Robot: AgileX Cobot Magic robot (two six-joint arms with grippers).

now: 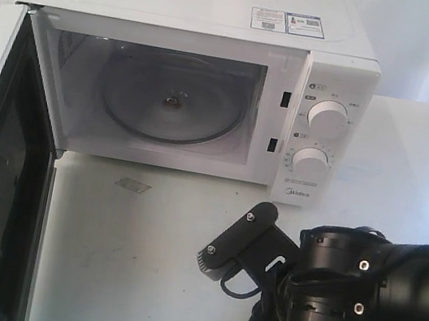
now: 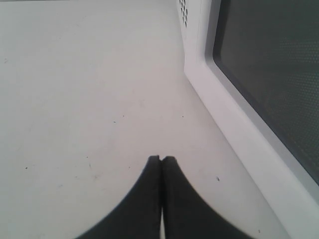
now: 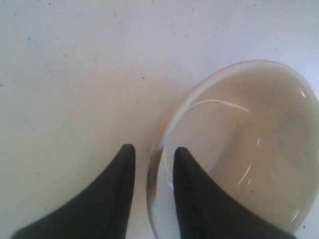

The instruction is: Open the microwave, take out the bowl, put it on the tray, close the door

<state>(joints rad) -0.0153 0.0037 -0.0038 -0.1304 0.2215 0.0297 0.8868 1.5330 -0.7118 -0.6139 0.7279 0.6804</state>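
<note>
White surface (image 3: pixel 75 74) bears the bowl (image 3: pixel 249 149), its rim straddled by the spread right claw (image 3: pixel 153 149).

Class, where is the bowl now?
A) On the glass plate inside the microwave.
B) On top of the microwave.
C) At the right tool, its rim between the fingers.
C: the rim of the bowl sits between the fingers of the right tool; the glass plate in the microwave is bare.
</note>
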